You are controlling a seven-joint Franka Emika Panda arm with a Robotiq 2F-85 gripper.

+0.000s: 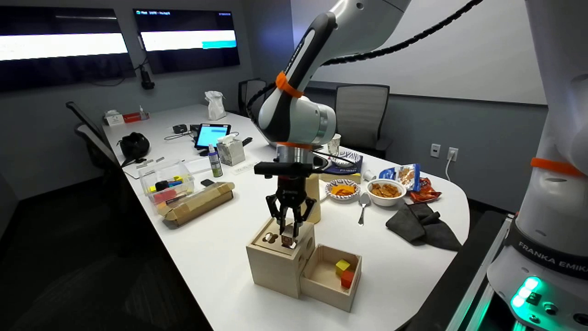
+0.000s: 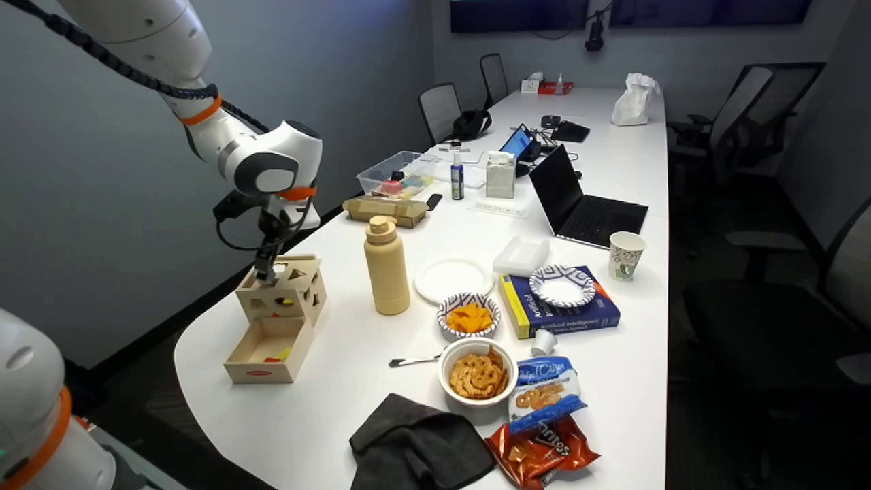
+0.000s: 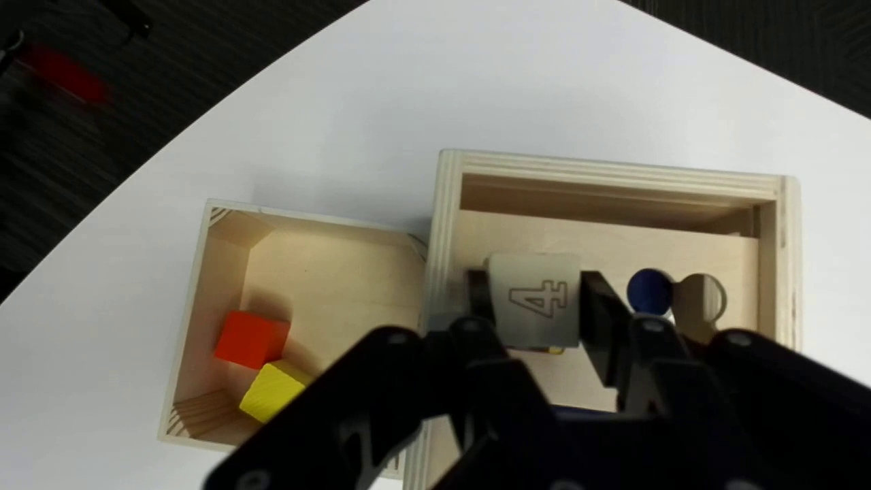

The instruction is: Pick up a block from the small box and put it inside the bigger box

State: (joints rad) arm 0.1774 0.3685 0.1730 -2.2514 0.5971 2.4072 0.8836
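My gripper points down over the bigger box, the taller wooden cube with shape cutouts. It is shut on a plain wooden block marked with a 4. The block also shows between the fingertips in an exterior view. It is at or just above a cutout in the top panel and covers most of it; I cannot tell if it touches. The small box stands against the bigger box, with a red block and a yellow block inside. It shows in both exterior views.
A tan bottle stands close to the bigger box, behind the gripper in an exterior view. A cardboard package and a clear bin lie farther along. Bowls of snacks, a spoon and a dark cloth are on the table.
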